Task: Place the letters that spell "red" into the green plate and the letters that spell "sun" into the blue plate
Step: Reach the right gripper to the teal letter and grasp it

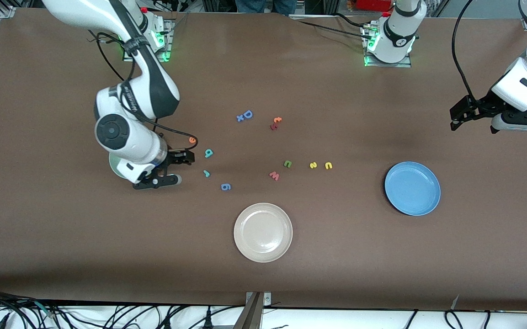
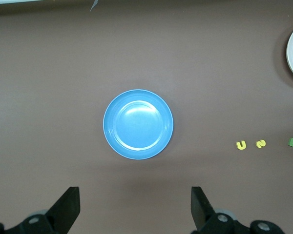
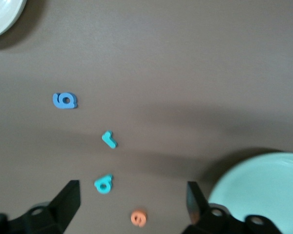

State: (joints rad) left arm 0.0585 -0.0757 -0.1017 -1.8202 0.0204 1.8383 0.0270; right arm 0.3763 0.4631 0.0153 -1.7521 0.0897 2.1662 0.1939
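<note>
The round cream-white plate is left aside; the open right claw is poised just beside the small teal foam "r", while the open left claw is held waiting near the round blue plate.

Right gripper low over table, jaws wide, left gripper raised, open, waiting

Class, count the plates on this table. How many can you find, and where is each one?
3: the blue plate at the left arm's end; the cream-white plate nearest the front camera; the green plate, mostly hidden under the right arm.
</note>
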